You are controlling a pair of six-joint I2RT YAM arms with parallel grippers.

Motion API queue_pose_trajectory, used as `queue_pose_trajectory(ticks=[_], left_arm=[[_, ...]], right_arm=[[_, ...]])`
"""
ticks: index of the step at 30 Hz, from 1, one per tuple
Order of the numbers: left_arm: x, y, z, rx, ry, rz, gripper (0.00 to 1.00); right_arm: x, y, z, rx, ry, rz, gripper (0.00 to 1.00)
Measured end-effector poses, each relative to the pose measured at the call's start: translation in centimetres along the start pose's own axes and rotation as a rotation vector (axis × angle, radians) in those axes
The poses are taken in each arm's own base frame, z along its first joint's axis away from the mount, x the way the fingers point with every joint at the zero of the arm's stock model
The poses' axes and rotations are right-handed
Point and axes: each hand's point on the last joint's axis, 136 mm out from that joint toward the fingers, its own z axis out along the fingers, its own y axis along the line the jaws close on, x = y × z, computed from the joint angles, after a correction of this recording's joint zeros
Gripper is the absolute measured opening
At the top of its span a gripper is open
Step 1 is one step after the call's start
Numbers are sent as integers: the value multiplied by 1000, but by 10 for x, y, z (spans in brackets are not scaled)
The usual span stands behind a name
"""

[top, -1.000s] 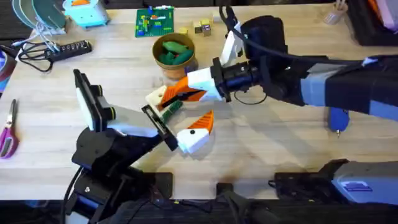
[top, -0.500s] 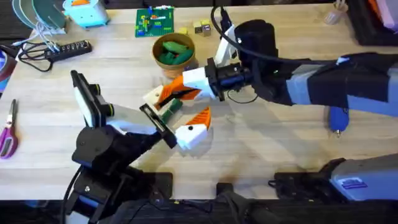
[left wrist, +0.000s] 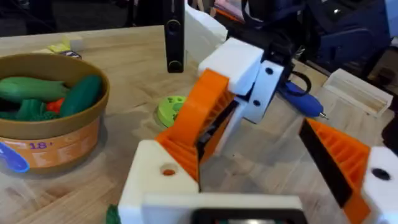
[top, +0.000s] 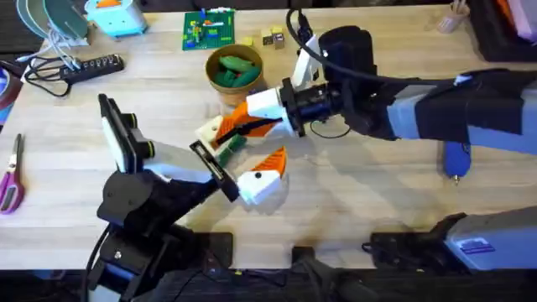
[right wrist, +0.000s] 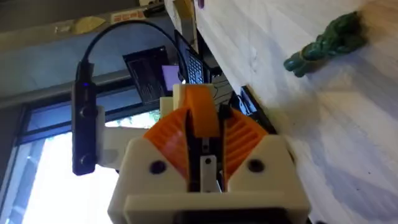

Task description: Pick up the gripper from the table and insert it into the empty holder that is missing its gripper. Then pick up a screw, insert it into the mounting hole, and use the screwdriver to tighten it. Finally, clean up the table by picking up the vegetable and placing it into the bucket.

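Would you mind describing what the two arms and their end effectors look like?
Both arms are black with blue-grey segments. The right end effector has white angular finger bases with orange ribbed pads, and a black cable loops over its wrist. The left end effector has the same white housing, one orange ribbed pad and one white holder with a small round mounting hole and an orange finger set into it.

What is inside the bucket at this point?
The bucket holds green vegetable-shaped pieces and a bit of red. Its bottom is covered by them. The dark green leafy vegetable lies on the table.
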Motion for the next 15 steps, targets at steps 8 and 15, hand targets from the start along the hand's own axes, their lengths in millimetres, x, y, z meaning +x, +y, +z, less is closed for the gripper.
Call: queue_pose_trajectory(ticks=[8,15], left_arm=[[0,-3,0,18,1,23,993],[4,-24,-1,129,21,50,993]], right_arm=[[1,-1,-1,-3,12,6,506],[5,5,-1,-30,37,-17,659]])
